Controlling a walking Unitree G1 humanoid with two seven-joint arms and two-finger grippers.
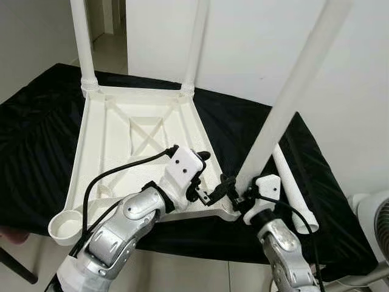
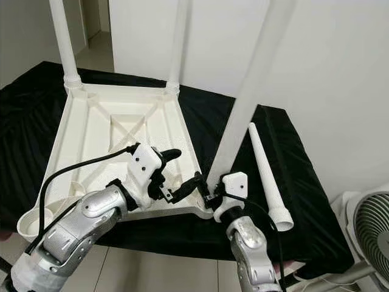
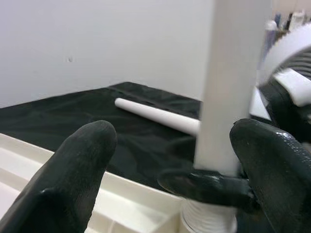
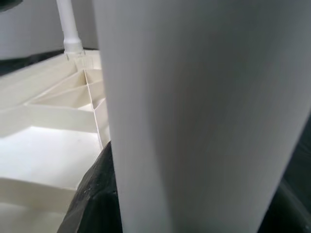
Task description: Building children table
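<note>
Upturned white plastic tabletop (image 1: 130, 137) lies at centre frame on the black-draped desk (image 1: 36, 121), two legs upright at its far corners. Right pincer (image 1: 240, 196) grips the leaning white plastic leg (image 1: 285, 103) at the near corner socket, lower centre. Left pincer (image 1: 209, 196) hangs open beside that leg's base; a loose white leg (image 2: 265, 176) lies on the cloth at right.

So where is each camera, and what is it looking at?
Left eye view: on the head, looking down at the upside-down tabletop on the black cloth; both silver arms show.
Right eye view: the head's other eye, same scene, with the loose leg.
Left wrist view: looks along the left pincer, open beside the near leg.
Right wrist view: right pincer pressed up to that leg.
Both wrist views share the near leg.
</note>
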